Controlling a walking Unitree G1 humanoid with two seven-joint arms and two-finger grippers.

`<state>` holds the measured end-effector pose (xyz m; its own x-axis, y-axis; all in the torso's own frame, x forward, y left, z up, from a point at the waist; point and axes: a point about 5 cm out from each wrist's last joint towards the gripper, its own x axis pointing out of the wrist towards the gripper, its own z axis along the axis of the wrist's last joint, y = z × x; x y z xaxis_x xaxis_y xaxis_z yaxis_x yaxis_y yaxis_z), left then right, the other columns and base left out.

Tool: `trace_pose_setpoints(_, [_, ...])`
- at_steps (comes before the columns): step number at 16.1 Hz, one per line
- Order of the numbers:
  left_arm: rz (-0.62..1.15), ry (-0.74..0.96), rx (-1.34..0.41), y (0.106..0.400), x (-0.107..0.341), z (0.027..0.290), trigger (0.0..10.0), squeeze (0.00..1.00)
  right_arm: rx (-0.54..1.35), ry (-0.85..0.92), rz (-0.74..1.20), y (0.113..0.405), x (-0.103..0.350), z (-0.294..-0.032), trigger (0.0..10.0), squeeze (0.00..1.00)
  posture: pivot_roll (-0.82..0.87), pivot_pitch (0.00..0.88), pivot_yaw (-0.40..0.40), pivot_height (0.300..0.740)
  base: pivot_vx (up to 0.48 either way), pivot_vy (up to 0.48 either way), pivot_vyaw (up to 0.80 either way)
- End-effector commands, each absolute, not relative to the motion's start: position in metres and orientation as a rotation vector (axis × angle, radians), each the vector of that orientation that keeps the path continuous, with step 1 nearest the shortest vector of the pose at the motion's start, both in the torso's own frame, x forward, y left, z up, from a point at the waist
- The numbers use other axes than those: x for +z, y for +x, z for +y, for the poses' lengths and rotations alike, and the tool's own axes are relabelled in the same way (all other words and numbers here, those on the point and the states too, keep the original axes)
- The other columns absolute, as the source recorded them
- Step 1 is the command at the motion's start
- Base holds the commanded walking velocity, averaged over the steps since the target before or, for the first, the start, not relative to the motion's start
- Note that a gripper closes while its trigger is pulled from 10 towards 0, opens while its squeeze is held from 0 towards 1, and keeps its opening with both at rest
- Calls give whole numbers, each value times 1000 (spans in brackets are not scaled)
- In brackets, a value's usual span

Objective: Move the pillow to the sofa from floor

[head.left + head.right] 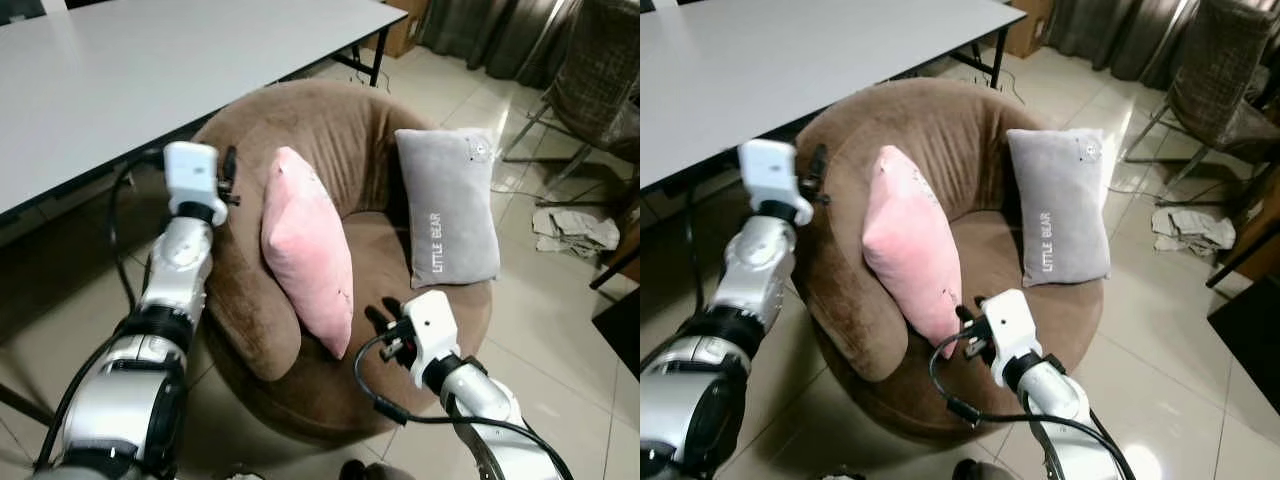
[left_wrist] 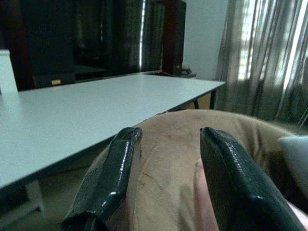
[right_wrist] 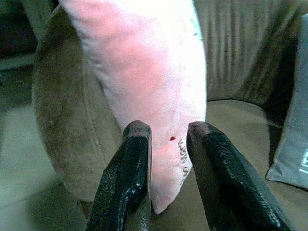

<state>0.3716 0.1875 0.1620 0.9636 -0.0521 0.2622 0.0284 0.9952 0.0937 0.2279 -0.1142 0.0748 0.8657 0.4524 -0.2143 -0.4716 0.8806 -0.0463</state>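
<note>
Dim indoor light, daylight through curtains (image 2: 269,57) (glare on floor tiles (image 1: 520,120)); wrist views soft.

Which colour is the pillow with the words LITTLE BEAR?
Grey pillow, clearest in the left eye view.

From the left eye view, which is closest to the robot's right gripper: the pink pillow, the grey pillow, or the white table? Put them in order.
Measured from the right gripper:
1. Pink pillow, right at its jaws, leaning on the sofa's left side.
2. Grey pillow, propped on the sofa's right side.
3. White table, behind the sofa, on the far left.
</note>
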Motion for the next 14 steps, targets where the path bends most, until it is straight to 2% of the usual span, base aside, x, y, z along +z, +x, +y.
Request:
trace_pose_setpoints(1, [-290, 90, -92, 360, 162, 193, 10000, 0, 450, -107, 158, 226, 81, -118, 10000, 0, 14, 55, -64, 740, 0, 0, 0])
trace_pose_setpoints(4, [-285, 166, -230, 330, 155, 194, 10000, 0, 414, -97, 118, 223, 84, -118, 10000, 0, 17, 57, -61, 740, 0, 0, 800])
trace_pose_setpoints(7, [-190, 97, -345, 291, 140, 184, 10000, 0, 302, -9, 17, 228, 98, -125, 10000, 0, 29, 57, -64, 740, 0, 0, 800])
trace_pose_setpoints(10, [47, 119, -321, 269, 93, 176, 10000, 0, 326, -10, 39, 229, 91, -122, 10000, 0, 48, 60, -82, 740, 0, 0, 800])
trace_pose_setpoints(14, [183, 76, -311, 260, 75, 164, 10000, 0, 229, 19, 31, 239, 84, -131, 10000, 0, 56, 61, -85, 740, 0, 0, 800])
